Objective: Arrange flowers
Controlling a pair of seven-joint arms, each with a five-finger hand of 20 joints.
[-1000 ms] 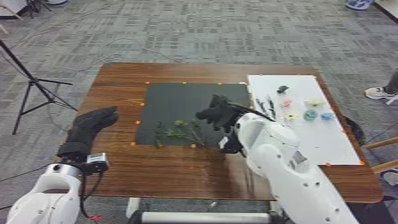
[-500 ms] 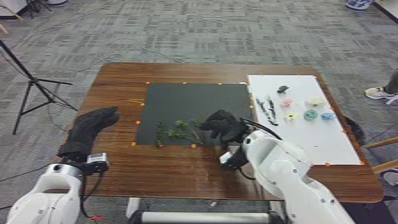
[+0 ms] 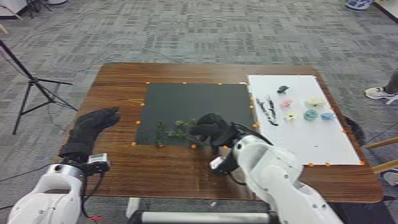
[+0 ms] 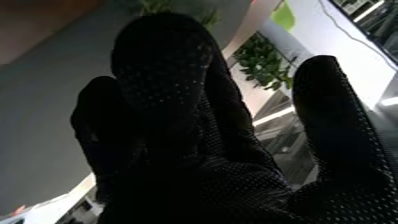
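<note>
In the head view, my right hand (image 3: pixel 211 128) is at the lower right part of the black mat (image 3: pixel 195 97), just right of the green leafy stems (image 3: pixel 178 131) and covering part of that area. Its black glove (image 4: pixel 169 100) has fingers curled and the thumb apart in the right wrist view, with greenery (image 4: pixel 155 6) past the fingertips. My left hand (image 3: pixel 94 121) is at the table's left side, fingers relaxed, holding nothing. On the white sheet (image 3: pixel 320 142) lie pink (image 3: pixel 287 103), cream (image 3: pixel 314 102), yellow (image 3: pixel 290 116) and blue (image 3: pixel 310 115) flowers.
Long dark and white items (image 3: pixel 266 111) lie at the white sheet's left side, and a small dark object (image 3: pixel 282 89) is near its far edge. Orange markers border both mat and sheet. A black tripod (image 3: pixel 33 80) stands left of the brown table (image 3: pixel 120 85).
My right hand has come nearer over the mat, then shifted left toward the green stems, now hiding some of them. The left arm has stayed still.
</note>
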